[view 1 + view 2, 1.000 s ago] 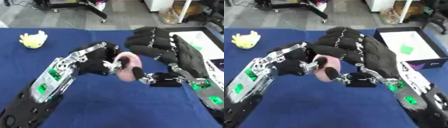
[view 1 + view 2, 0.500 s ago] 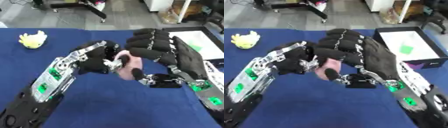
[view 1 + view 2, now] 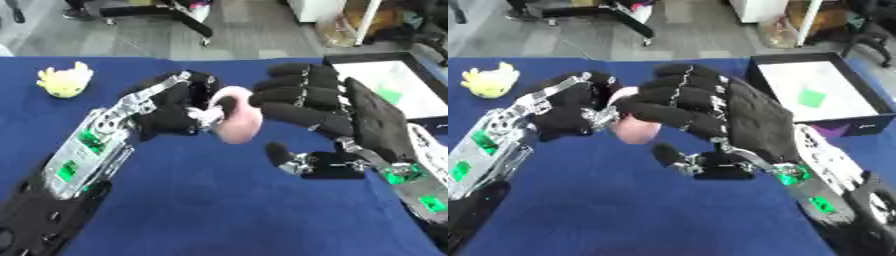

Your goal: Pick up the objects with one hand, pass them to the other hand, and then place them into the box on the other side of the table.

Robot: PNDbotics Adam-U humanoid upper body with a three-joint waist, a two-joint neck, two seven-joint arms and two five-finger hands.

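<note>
Pink and rounded, the soft object sits above the middle of the blue table, held up between the two robot hands. Nearest the camera, both forearms rise from the lower corners, each with silver plates and small green patches. The left hand has its fingers curled round the left side of the pink object, with its thumb against the front. The right hand reaches in from the right with its fingers stretched out and lying over the top and right side of the pink object; its thumb hangs below, apart from the object and not closed on it. Farther back on the left, a small yellow plush toy lies on the blue cloth, well apart from the hands. At the far right edge of the table stands the dark box, open at the top, with a white floor and a small green item lying inside it.
</note>
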